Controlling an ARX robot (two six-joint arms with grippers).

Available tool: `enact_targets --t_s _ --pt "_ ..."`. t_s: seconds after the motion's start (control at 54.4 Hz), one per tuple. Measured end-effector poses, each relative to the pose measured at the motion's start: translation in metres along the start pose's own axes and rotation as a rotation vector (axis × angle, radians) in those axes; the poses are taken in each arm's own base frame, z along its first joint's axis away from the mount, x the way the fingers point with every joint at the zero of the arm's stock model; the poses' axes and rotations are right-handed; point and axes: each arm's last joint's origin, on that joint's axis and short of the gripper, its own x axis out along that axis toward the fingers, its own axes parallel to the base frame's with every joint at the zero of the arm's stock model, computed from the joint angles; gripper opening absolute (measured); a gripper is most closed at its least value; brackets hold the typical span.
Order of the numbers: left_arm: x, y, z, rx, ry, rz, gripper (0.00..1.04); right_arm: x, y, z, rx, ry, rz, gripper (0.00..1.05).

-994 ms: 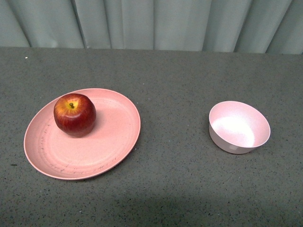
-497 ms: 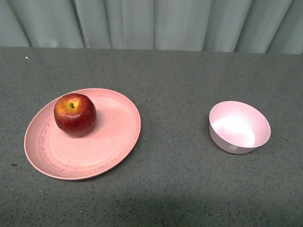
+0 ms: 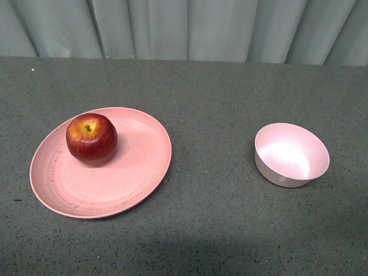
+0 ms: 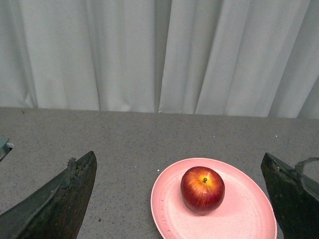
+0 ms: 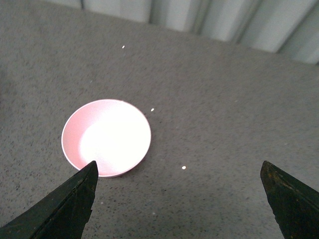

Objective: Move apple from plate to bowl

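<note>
A dark-red apple (image 3: 91,139) with a yellow patch at its stem sits upright on the back left part of the salmon-pink plate (image 3: 132,167). The small pale pink bowl (image 3: 291,154) stands empty to the right, well apart from the plate. Neither arm shows in the front view. In the left wrist view my left gripper (image 4: 179,164) is open, held high with the apple (image 4: 202,189) and plate (image 4: 249,214) between and beyond its dark fingers (image 4: 65,199). My right gripper (image 5: 178,167) is open above bare table, the bowl (image 5: 106,138) by one finger (image 5: 65,204).
The table (image 3: 213,98) is dark grey speckled stone. A pale pleated curtain (image 3: 190,29) hangs along its far edge. A few white specks (image 5: 184,168) lie on the table near the bowl.
None of the objects has moved; the front view has shifted by a pixel or two at most.
</note>
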Motion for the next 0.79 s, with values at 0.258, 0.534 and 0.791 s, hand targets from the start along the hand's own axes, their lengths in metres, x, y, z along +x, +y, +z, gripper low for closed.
enact_targets --t_s 0.258,0.534,0.791 --pt "0.000 0.000 0.000 0.000 0.000 0.000 0.98 0.060 0.013 -0.001 -0.074 0.203 0.163 0.95" --pt "0.000 0.000 0.000 0.000 0.000 0.000 0.98 0.110 0.040 -0.002 -0.180 0.326 0.296 0.95" --pt "0.000 0.000 0.000 0.000 0.000 0.000 0.98 0.153 0.067 -0.011 -0.237 0.407 0.359 0.95"
